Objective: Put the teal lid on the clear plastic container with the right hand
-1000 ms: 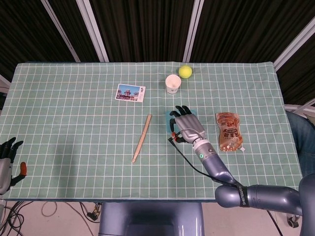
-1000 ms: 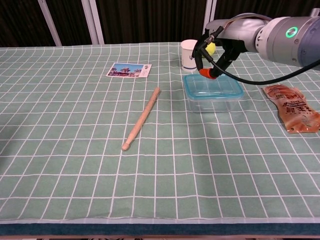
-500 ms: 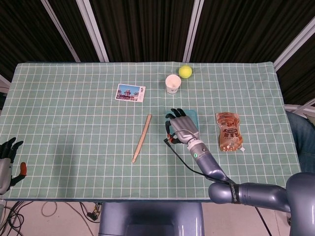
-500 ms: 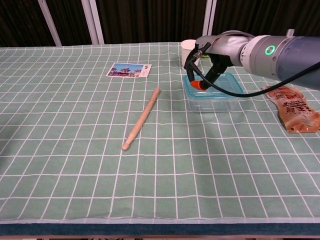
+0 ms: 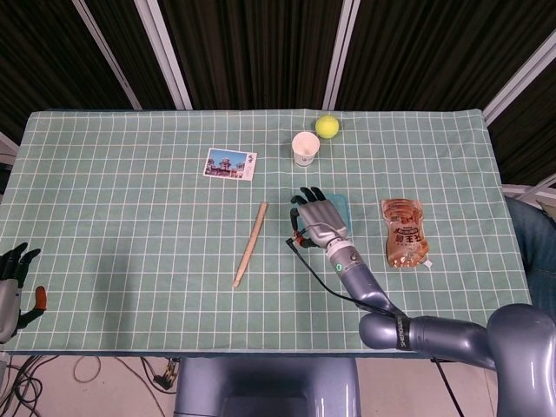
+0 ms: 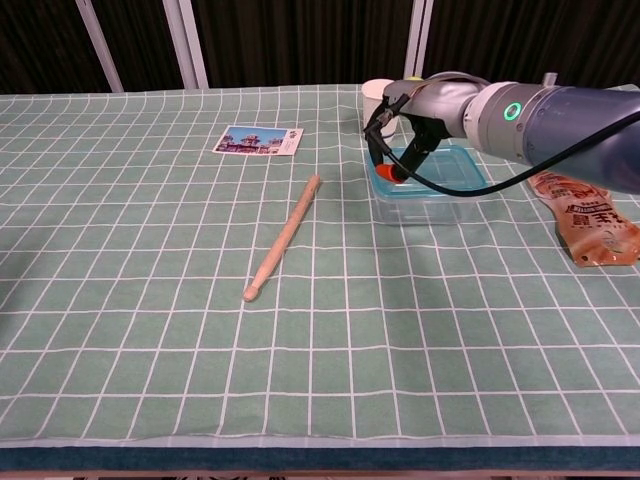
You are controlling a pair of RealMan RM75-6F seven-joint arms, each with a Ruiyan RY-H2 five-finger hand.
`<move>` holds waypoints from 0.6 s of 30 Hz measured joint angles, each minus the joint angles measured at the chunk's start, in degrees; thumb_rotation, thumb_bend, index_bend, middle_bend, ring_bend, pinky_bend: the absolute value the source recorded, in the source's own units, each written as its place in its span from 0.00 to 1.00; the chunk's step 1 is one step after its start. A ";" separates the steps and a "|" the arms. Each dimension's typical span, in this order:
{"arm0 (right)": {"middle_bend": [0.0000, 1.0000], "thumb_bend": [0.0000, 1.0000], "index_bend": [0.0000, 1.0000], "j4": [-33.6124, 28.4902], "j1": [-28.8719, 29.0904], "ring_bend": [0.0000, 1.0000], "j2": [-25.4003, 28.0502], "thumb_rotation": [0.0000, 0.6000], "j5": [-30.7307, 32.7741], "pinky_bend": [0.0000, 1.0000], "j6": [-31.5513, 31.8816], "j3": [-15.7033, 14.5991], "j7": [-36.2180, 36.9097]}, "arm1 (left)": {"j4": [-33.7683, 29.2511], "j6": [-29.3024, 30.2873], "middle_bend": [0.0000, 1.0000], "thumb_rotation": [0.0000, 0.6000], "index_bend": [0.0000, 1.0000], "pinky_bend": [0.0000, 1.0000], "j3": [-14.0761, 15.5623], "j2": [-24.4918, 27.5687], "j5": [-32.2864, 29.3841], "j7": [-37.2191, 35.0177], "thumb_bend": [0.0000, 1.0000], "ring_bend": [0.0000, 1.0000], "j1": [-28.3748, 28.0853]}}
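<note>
The lid sits on the container, right of frame centre. The right hand is coming down over its left edge, fingers curled; next, press the corners down evenly.

postcard; wooden stick; paper cup; tennis ball; snack packet

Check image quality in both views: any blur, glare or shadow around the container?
Head view: sharp, evenly lit; the right hand covers most of the teal lid. Chest view: sharp, no glare on the clear plastic container; a soft shadow falls on the cloth in front of it; tablecloth grid lines bow toward the edges.
</note>
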 measured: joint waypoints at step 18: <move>0.14 0.47 0.63 7.79 0.02 0.00 -3.90 1.00 -0.47 0.00 -4.07 0.90 2.04 | 0.00 -0.26 0.00 1.00 0.11 0.00 -0.24 -0.10 -1.06 0.54 0.57 0.00 -0.10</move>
